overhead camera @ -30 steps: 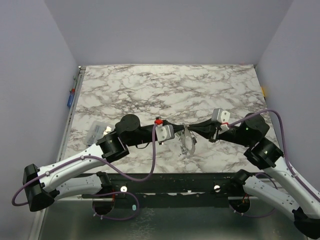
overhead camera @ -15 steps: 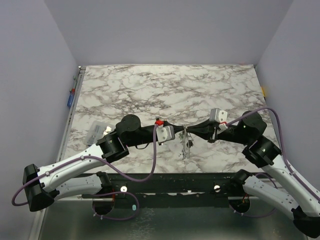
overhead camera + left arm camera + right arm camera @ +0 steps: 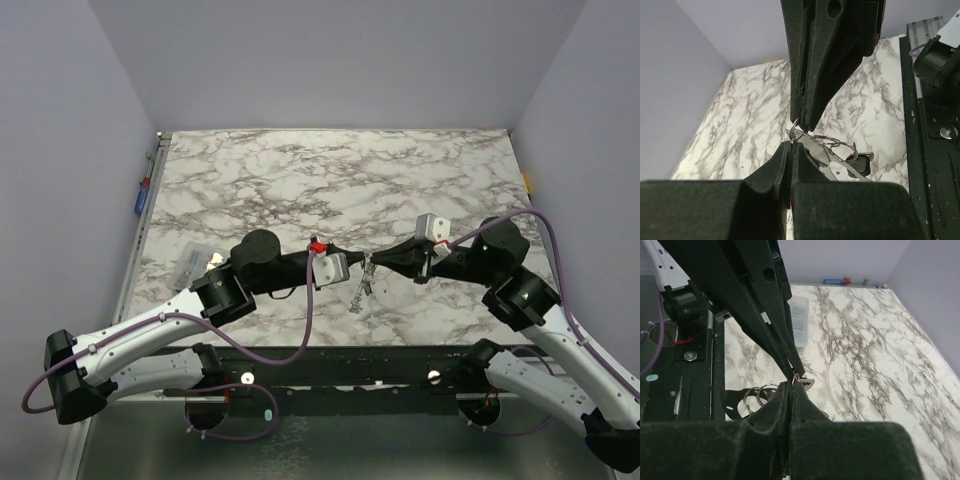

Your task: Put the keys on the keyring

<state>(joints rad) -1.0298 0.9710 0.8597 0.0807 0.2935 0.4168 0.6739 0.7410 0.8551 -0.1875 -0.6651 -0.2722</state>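
Observation:
My left gripper (image 3: 364, 263) and right gripper (image 3: 373, 260) meet tip to tip above the near middle of the marble table (image 3: 330, 180). Both are shut on the keyring (image 3: 792, 133), a small thin wire loop pinched between the two pairs of fingertips; it also shows in the right wrist view (image 3: 796, 377). The keys (image 3: 361, 291) hang below the tips as a silvery bunch. In the left wrist view the keys (image 3: 839, 167) show flat silvery blades, two larger wire rings (image 3: 834, 144) and a dark tag (image 3: 863, 161). No coloured tags show.
A clear plastic box (image 3: 193, 262) lies on the table left of the left arm, also in the right wrist view (image 3: 798, 320). A blue and red tool (image 3: 142, 194) sits on the left table edge. A black rail (image 3: 330, 362) runs along the near edge.
The right gripper has pushed left and the meeting point of the tips has shifted slightly left. The hanging keys have swung left and now hang tilted in a narrower bunch.

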